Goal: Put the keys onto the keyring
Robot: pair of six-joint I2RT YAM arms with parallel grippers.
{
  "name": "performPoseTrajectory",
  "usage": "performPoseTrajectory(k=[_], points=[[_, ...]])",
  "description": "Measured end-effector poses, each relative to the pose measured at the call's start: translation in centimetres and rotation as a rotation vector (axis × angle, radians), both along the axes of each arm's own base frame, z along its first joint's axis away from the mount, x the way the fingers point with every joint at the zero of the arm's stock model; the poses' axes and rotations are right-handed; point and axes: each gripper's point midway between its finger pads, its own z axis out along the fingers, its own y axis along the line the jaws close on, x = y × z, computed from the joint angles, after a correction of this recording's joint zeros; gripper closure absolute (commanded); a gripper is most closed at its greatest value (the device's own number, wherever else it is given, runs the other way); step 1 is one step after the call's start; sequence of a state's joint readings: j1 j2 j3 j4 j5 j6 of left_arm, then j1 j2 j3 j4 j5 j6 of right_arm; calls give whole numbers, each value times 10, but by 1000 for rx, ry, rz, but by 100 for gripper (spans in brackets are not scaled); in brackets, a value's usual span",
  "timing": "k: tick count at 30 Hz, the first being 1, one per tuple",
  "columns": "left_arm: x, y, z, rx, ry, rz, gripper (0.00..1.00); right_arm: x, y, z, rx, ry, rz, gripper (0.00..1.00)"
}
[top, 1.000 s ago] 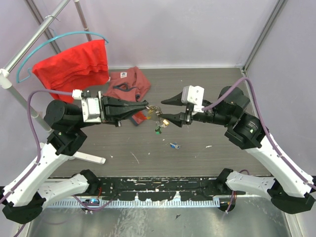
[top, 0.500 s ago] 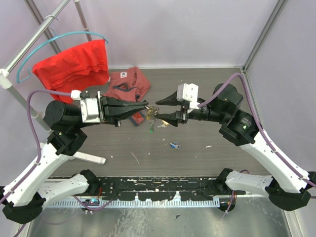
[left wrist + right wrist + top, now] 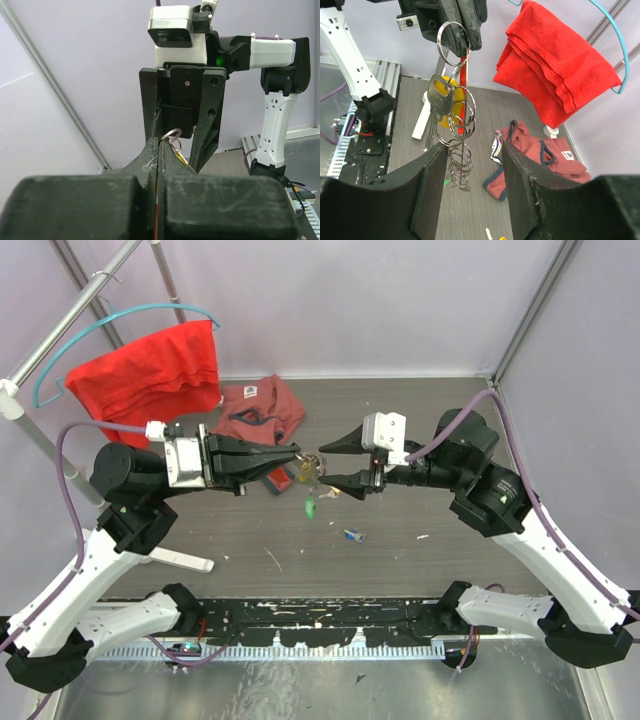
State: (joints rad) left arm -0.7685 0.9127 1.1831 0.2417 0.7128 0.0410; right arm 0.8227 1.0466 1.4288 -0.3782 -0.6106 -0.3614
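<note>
My left gripper [image 3: 298, 462] is shut on the keyring [image 3: 309, 468] and holds it above the table; its jaws pinch the red tag [image 3: 157, 215]. In the right wrist view the keyring [image 3: 453, 42] hangs down as a chain of silvery rings, with a yellow-headed key [image 3: 440, 96] on it. My right gripper [image 3: 331, 464] is open, its fingers [image 3: 427, 195] standing either side of the chain's lower rings without touching. A green key [image 3: 310, 507] hangs from the keyring and a blue key [image 3: 353, 535] lies on the table below.
A maroon garment [image 3: 258, 410] lies at the back of the table. A red cloth [image 3: 150, 370] hangs on a blue hanger on the rack at back left. A white bar [image 3: 180, 560] lies at the front left.
My right gripper moved left up to the keyring, then eased back a little to the right, staying open. The green key now shows slightly lower. My left gripper has stayed still.
</note>
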Motion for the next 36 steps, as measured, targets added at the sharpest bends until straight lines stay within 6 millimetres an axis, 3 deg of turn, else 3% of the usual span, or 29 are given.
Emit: performPoseTrajectory(k=[10,27,33,35,36], points=[[1,-1,0,1,1,4,100,-3,-12,8,11,-33,-37,47],[3,-2,-2,4,5,4,100,4,7,-1,4,8,10,47],[3,-2,-2,4,5,4,100,6,11,3,29,18,16,67],[3,-2,-2,3,5,4,100,7,13,2,30,27,14,80],[3,-2,-1,3,5,5,100,8,13,1,29,28,11,91]])
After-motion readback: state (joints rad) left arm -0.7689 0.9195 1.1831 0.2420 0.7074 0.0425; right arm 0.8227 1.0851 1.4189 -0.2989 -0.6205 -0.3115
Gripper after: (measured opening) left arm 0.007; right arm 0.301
